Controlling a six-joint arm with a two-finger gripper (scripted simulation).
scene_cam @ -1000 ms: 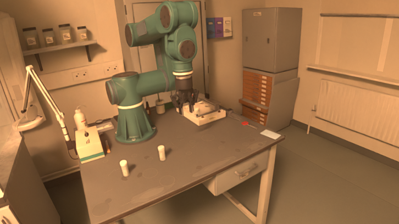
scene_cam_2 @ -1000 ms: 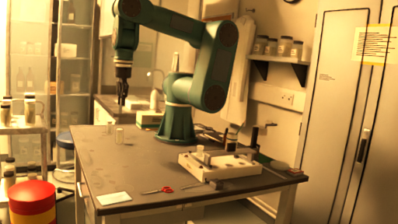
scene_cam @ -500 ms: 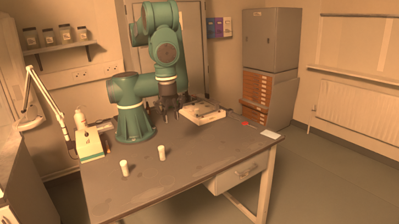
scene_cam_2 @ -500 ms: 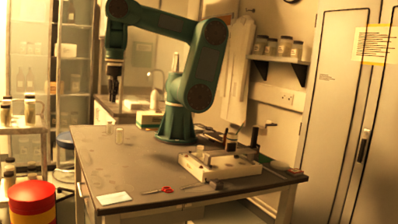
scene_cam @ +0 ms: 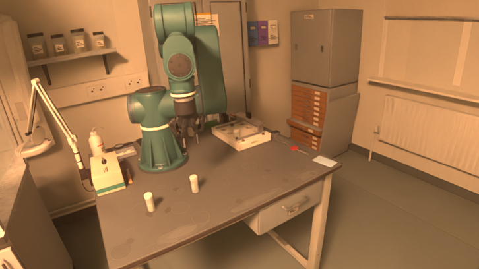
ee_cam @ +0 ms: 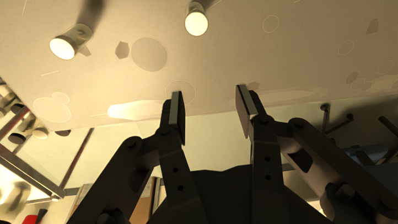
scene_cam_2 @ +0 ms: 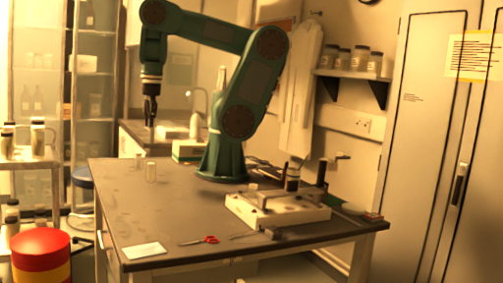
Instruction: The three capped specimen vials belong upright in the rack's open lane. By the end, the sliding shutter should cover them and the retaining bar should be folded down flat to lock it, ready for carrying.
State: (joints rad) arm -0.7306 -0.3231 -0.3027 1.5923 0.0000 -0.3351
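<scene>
My gripper [scene_cam: 189,133] [scene_cam_2: 148,117] [ee_cam: 208,108] hangs high above the table, well above the two vials standing near the front left of the tabletop. One white-capped vial [scene_cam: 194,183] [scene_cam_2: 151,171] [ee_cam: 196,19] stands upright nearer the middle, the other [scene_cam: 149,201] [scene_cam_2: 138,161] [ee_cam: 68,41] upright nearer the table's left edge. A third vial [scene_cam: 236,132] [scene_cam_2: 253,189] stands in the white rack [scene_cam: 241,133] [scene_cam_2: 277,206] at the back right of the table. The rack's grey shutter and bar [scene_cam_2: 287,194] sit across it. The gripper is open and holds nothing.
On the table the arm's green base [scene_cam: 160,147] stands near the wall, with a white box [scene_cam: 107,172] and lamp [scene_cam: 37,133] at the left. Red scissors [scene_cam: 296,149] [scene_cam_2: 204,240] and a white card [scene_cam: 324,161] [scene_cam_2: 143,250] lie near the right edge.
</scene>
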